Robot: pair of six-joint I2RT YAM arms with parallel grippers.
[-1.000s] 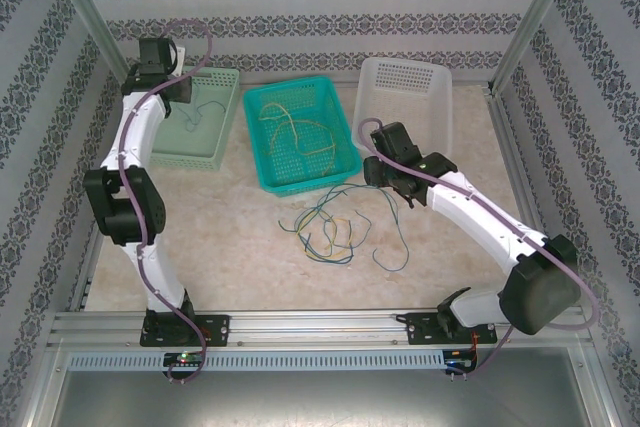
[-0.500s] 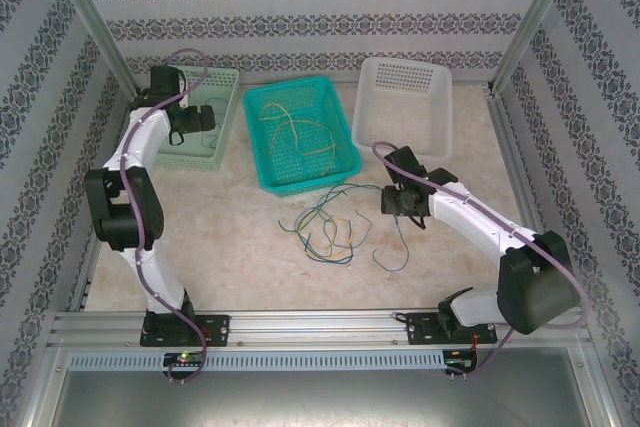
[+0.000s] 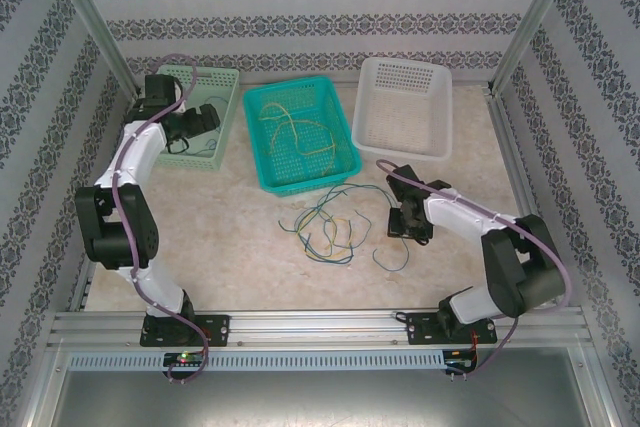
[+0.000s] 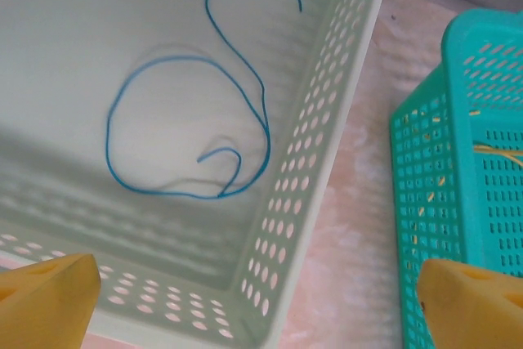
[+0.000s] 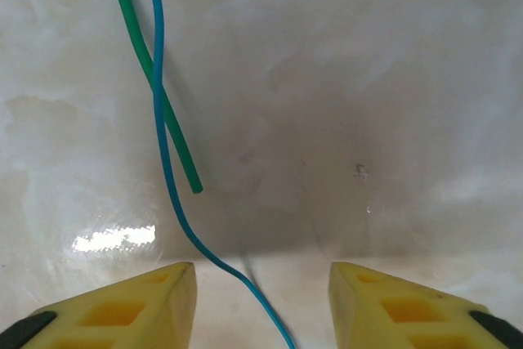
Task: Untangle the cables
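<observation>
— Where are the thin curly cables?

— Most lie in a loose knot of blue, green and yellow wire (image 3: 325,227) on the marbled tabletop (image 3: 220,237), just in front of the teal perforated plastic basket (image 3: 300,187). That basket holds a few yellow strands (image 3: 285,127). One blue wire (image 4: 108,132) lies alone in the pale green perforated basket (image 4: 310,161) (curled in an open loop, clear of the walls).

— And the grippers?

— The left gripper (image 4: 257,296) hovers over the pale green basket's near corner, jaws wide apart with nothing between them. The right gripper (image 5: 261,300) is low over the table, jaws apart too. A blue strand (image 5: 176,210) runs between its yellow fingertips (image 5: 131,300), and the cut end of a green strand (image 5: 184,165) lies just beyond.

— How will they handle?

— Light and limp, I'd judge, with enough spring to keep their curls. The sheath looks smooth, so a loose pinch may slip. I'd take the blue one near its free tail, away from where it crosses the green. Then I'd draw slowly, so it slides out rather than dragging the knot along.
</observation>
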